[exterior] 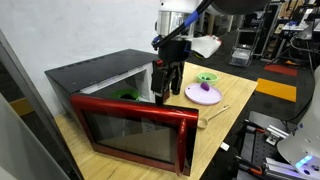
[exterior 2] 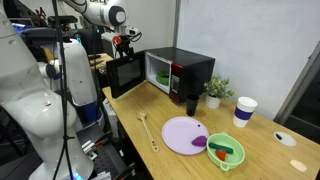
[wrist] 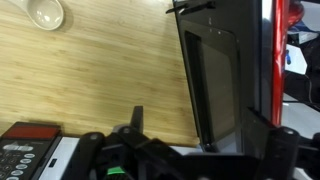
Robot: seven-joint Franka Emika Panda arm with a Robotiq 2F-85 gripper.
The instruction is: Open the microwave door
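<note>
One stiff, hinged panel is all there is to move: the door (exterior: pixel 135 135) of the microwave (exterior: pixel 100 75) already stands swung well out from the cavity, seen in both exterior views (exterior 2: pixel 125 75). The microwave sits on the bench (exterior: pixel 228 112), with the door out in front of it.

The hand (exterior: pixel 167 85) hangs at the door's top edge, close to the microwave's open mouth. In the wrist view its fingers (wrist: pixel 136 118) are spread wide with the door (wrist: pixel 215 90) edge-on between them, so it looks released, gripping nothing.

I judge the door to be rigid and light on its hinge. The glossy red frame will likely be slippery, and the dark glass is best left alone. The free edge, farthest from the hinge, gives the most leverage, and pushing should serve better than pinching. A hard tug could slide the microwave itself.
</note>
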